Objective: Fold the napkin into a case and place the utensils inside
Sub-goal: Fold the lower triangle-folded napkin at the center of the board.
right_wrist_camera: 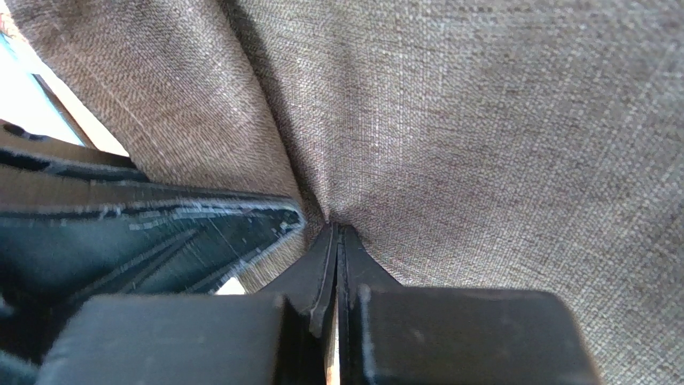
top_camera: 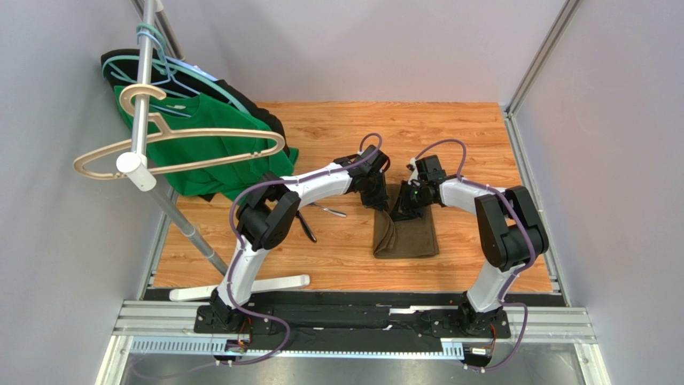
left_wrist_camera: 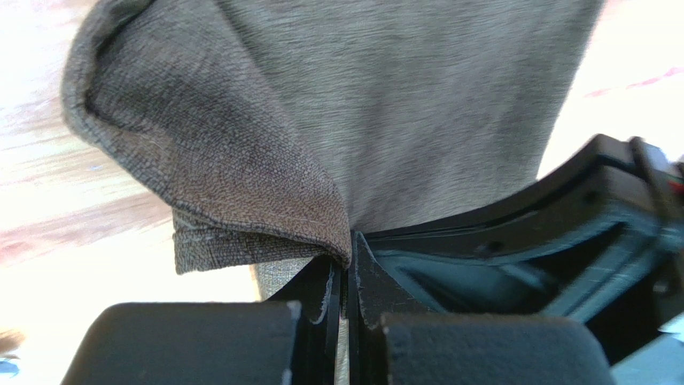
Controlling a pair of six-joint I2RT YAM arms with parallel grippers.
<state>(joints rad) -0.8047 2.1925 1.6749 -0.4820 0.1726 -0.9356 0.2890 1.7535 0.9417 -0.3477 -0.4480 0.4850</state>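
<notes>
Table (top_camera: 353, 255): 1 napkin (top_camera: 411, 237) (in L tool (left_wrist_camera: 347, 258), R tool (right_wrist_camera: 337, 230)), 2 utensils (top_camera: 308, 227)

- The top external view looks steeply down from high at the near edge, far off, taking in the whole table (top_camera: 345, 257).
- The left wrist view looks along the left gripper (left_wrist_camera: 347, 269), very close to the napkin (left_wrist_camera: 401, 104).
- The right wrist view looks along the right gripper (right_wrist_camera: 337, 241), equally close.
- All three views share the napkin.

The olive-brown napkin (top_camera: 408, 234) lies partly folded on the counter (top_camera: 337, 257), its left edge lifted. The dark-handled utensils (top_camera: 307, 226) lie apart to its left.
</notes>
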